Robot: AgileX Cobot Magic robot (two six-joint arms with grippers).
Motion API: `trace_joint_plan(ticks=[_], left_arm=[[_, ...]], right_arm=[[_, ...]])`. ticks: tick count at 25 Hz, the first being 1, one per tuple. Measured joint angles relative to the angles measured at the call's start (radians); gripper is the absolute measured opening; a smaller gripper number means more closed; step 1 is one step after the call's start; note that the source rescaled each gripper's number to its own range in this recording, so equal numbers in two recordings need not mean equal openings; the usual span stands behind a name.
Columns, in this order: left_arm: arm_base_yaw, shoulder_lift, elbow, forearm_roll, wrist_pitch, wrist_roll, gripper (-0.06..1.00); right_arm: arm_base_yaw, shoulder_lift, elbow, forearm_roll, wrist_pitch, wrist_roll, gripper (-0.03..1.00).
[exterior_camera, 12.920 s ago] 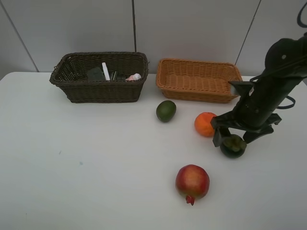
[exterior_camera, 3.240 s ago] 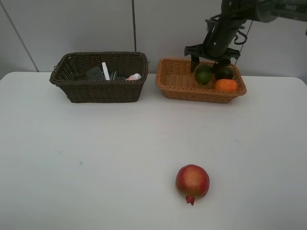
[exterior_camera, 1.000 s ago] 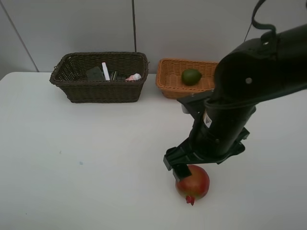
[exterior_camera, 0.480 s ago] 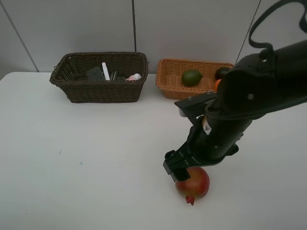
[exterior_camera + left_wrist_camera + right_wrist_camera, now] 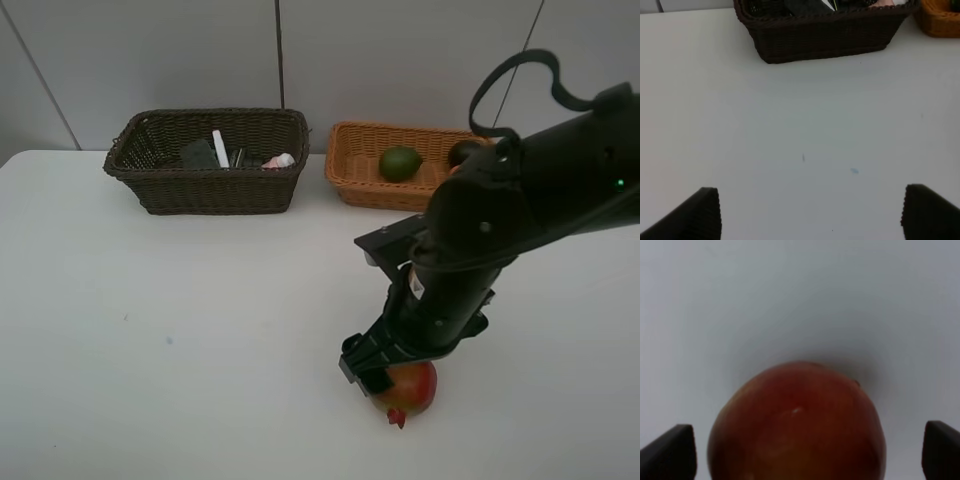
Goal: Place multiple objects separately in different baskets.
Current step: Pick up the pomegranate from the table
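Note:
A red pomegranate (image 5: 412,390) lies on the white table near its front edge. My right gripper (image 5: 395,375) is down over it, open, with one finger on each side; in the right wrist view the pomegranate (image 5: 797,425) fills the space between the two fingertips of the gripper (image 5: 805,452), apart from both. The orange-tan basket (image 5: 370,185) holds a green avocado-like fruit (image 5: 400,161) and a dark mangosteen (image 5: 463,152), partly hidden by my arm. In the dark brown basket (image 5: 205,190) are a white marker (image 5: 220,148), a black case (image 5: 198,154) and a pink bottle (image 5: 281,160). My left gripper (image 5: 810,215) hangs open over bare table.
The two baskets stand side by side at the back against the grey wall. The left wrist view shows the dark basket (image 5: 825,37) ahead and a corner of the orange-tan basket (image 5: 940,20). My right arm covers the table's right middle.
My right arm has moved level over the table toward its front edge, and its open fingers now straddle the pomegranate. The pomegranate and the left gripper have not moved.

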Motion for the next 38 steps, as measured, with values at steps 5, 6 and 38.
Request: trace_joint_plan(ticks=[5,6,38], left_arm=[[0.0,0.0,0.0,0.0,0.0,0.0,0.87],[0.0,0.0,0.0,0.0,0.0,0.0,0.87],[0.0,0.0,0.0,-0.001,0.0,0.0,0.87]], right_arm=[[0.0,0.035,0.0,-0.002,-0.013,-0.001,1.0],[0.0,0.042,0.0,-0.002,-0.018,-0.001,1.0],[0.0,0.095,0.048,0.037,-0.11,-0.052,0.5]])
